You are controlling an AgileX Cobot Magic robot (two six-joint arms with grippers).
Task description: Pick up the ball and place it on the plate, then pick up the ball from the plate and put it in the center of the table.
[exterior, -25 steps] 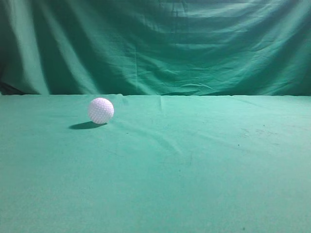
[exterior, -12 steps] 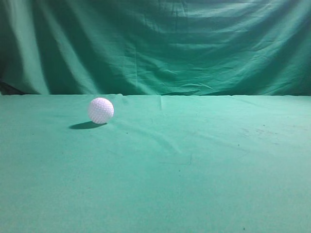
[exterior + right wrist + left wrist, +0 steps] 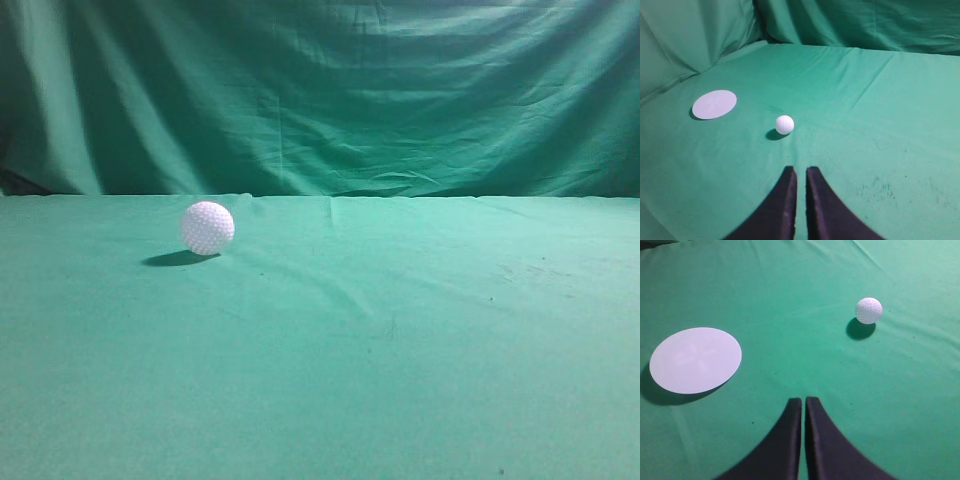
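No movement is seen since the earlier frames: the ball is kept at the same spot on the table, left of centre in the exterior view. The left gripper is seen closed and empty above the cloth, with the plate to its left and the ball well apart up-right. The right gripper is also seen closed with nothing held, the ball lying ahead and the plate beyond it, left.
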